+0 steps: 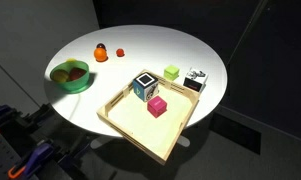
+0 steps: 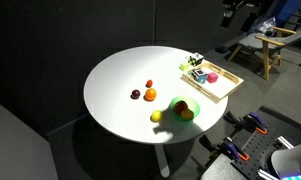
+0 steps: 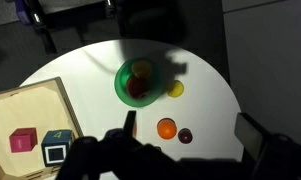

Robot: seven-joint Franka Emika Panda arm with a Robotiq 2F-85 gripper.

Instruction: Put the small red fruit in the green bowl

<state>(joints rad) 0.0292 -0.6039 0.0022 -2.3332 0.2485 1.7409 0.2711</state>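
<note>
The gripper [image 3: 190, 122] was held spread apart above the white table [image 3: 212, 85]; bare tabletop was seen between the small red fruit [image 3: 185, 135] and the green bowl [image 3: 122, 88].

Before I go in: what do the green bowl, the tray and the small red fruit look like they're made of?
Green bowl: probably plastic; smooth, even light green with no pattern.
Wooden tray: wood, matte pale tan with raised square edges; the grain is too fine to make out.
Small red fruit: possibly a plastic toy, dark red and rounded; too small to be sure.
</note>
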